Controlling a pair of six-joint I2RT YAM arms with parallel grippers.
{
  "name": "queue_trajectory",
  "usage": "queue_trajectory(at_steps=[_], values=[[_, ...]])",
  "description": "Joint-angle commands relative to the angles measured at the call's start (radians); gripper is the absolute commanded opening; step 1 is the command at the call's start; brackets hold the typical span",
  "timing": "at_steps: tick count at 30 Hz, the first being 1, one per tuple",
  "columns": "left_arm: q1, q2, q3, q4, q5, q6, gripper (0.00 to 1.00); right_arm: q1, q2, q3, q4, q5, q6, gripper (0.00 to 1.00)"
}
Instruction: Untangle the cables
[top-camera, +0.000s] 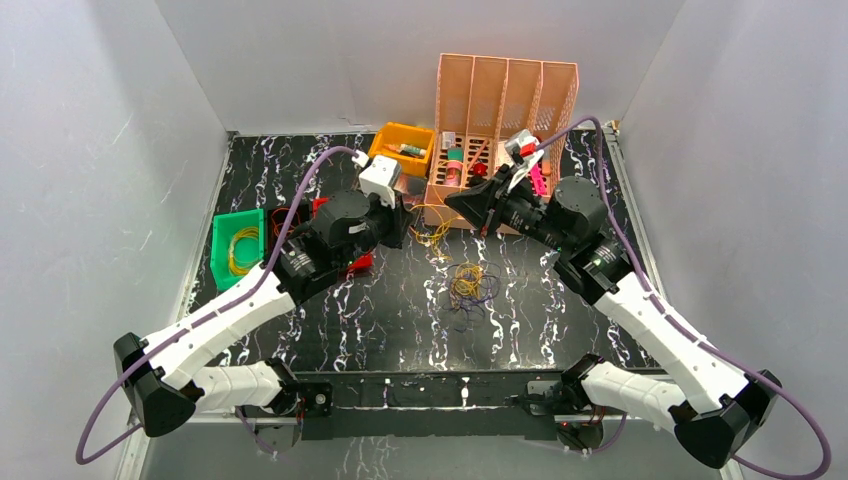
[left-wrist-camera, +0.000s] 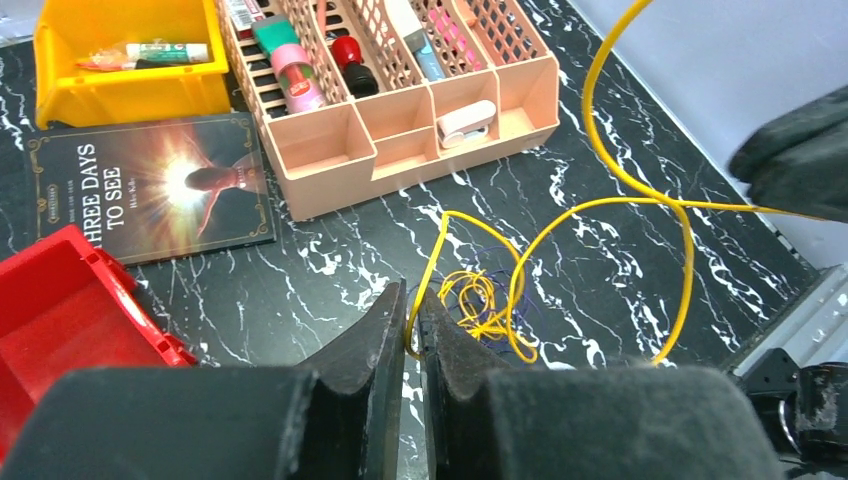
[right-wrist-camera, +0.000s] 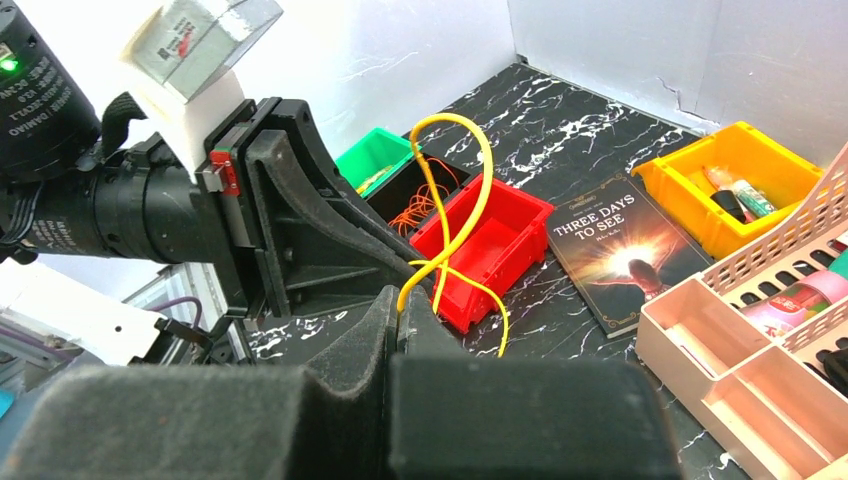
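Note:
A single yellow cable (left-wrist-camera: 600, 205) is stretched in loops between my two grippers above the table. My left gripper (left-wrist-camera: 412, 305) is shut on one end of it, and it shows in the top view (top-camera: 407, 225). My right gripper (right-wrist-camera: 398, 300) is shut on the other end (right-wrist-camera: 455, 215), and it shows in the top view (top-camera: 452, 204). A small tangle of yellow and dark purple cables (top-camera: 470, 285) lies on the table below and in front of them; it also shows in the left wrist view (left-wrist-camera: 480, 305).
A pink divided organizer (top-camera: 505, 110) and a yellow bin (top-camera: 403, 148) stand at the back. A book (left-wrist-camera: 150, 185) lies flat. A red bin (right-wrist-camera: 480, 245), a black bin with orange wires (right-wrist-camera: 415, 205) and a green bin with yellow wires (top-camera: 238, 245) sit at the left.

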Motion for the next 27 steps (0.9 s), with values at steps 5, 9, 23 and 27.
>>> queue_trajectory(at_steps=[5,9,23,27], values=[[0.0,-0.023,-0.038,0.1,0.088,-0.026,0.18,0.002,0.028,0.059,0.077,-0.002,0.046,0.0],[0.0,-0.009,-0.075,0.179,0.146,-0.049,0.19,0.001,0.044,0.061,0.124,-0.03,0.093,0.0],[0.001,0.032,-0.12,0.248,0.249,-0.084,0.23,0.002,0.032,0.037,0.256,-0.091,0.178,0.0],[0.004,0.034,-0.123,0.248,0.248,-0.083,0.23,0.001,0.032,0.035,0.272,-0.102,0.195,0.0]])
